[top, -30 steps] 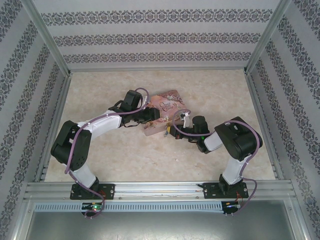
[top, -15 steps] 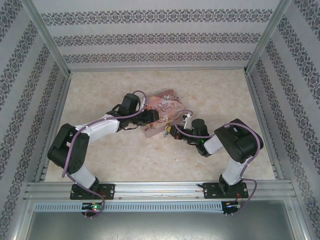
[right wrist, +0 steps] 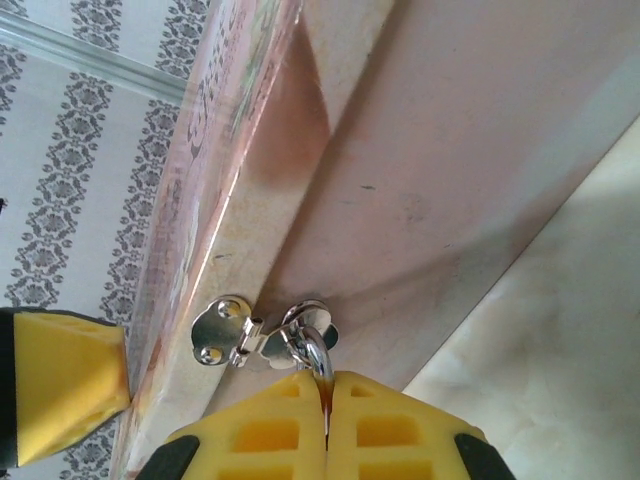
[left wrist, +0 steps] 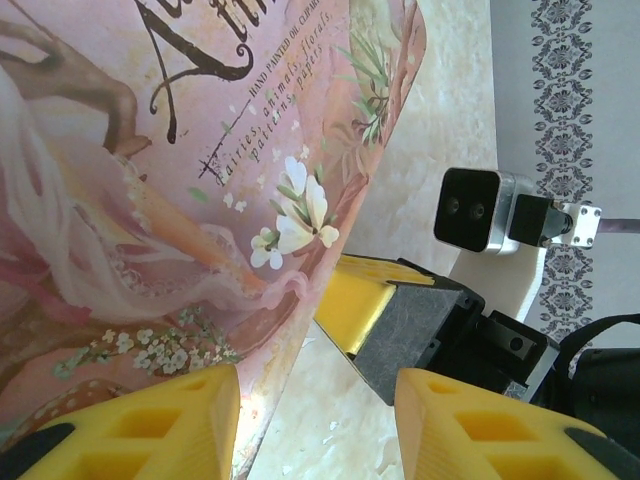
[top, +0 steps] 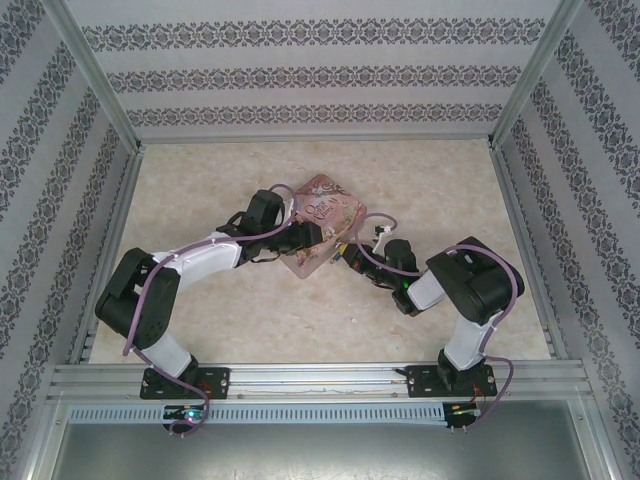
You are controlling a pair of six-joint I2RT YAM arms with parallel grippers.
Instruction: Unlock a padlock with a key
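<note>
Marbled beige tabletop, patterned walls around. Right fingers pressed fully together on silver shackle of padlock, hooked through hasp of tilted pink tin just beyond fingertips. Left fingers about half open, gripping nothing, tin edge over one fingertip

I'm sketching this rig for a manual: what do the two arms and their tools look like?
Both the left arm and right arm have white links, bulky black joints and a loose purple cable. The left tool and right tool are blocky yellow with square recesses and black patches.
</note>
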